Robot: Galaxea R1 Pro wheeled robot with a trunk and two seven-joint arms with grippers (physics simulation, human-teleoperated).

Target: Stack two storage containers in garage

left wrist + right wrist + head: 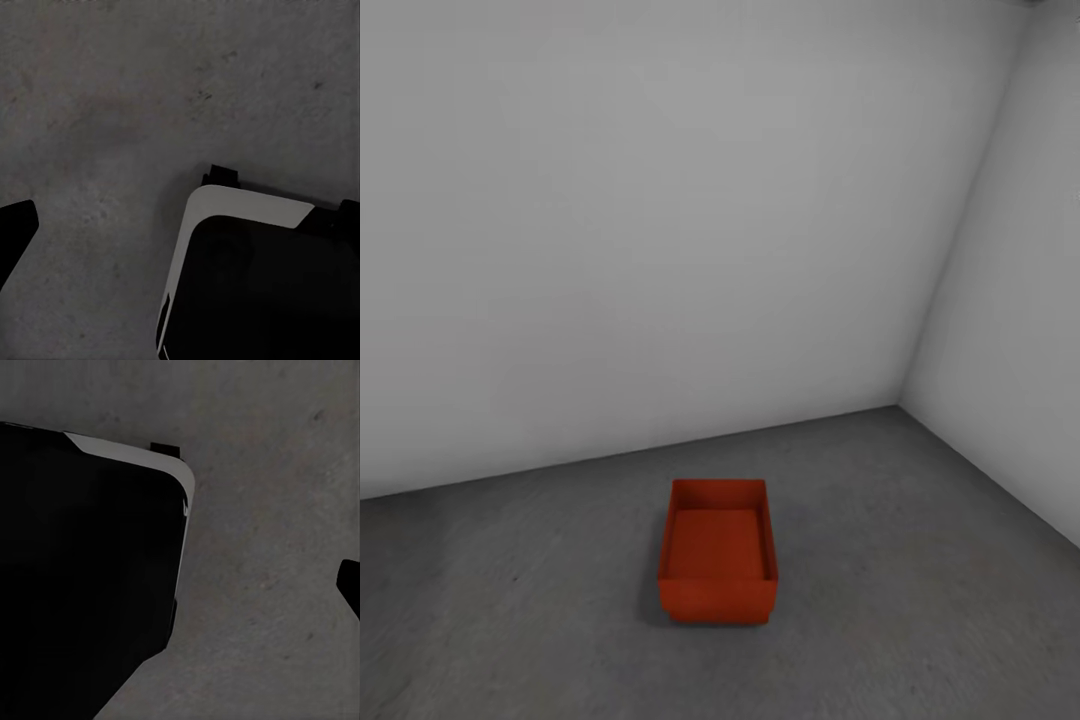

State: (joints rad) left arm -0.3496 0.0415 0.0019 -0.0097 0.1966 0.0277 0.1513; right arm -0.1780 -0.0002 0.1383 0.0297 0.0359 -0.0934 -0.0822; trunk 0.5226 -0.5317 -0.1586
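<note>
One storage container (pixel 718 560), an orange-red lidless bin, sits upright on the floor (pixel 920 600) of the garage, a little way out from the back wall. Its inside holds nothing. The mottled dark grey floor (pixel 112 112) also lies under the left wrist view, where a dark fingertip (pixel 15 229) of my left gripper pokes in at the edge. A dark fingertip (pixel 351 585) of my right gripper stands at the edge of the right wrist view. Nothing lies between the fingers in either wrist view.
Plain white-grey walls meet in a corner (pixel 902 400) at the back right, and the side wall (pixel 1010 350) runs along the right. My black base with its white rim (pixel 240 206) shows below the left wrist, and the same base (pixel 142 454) below the right.
</note>
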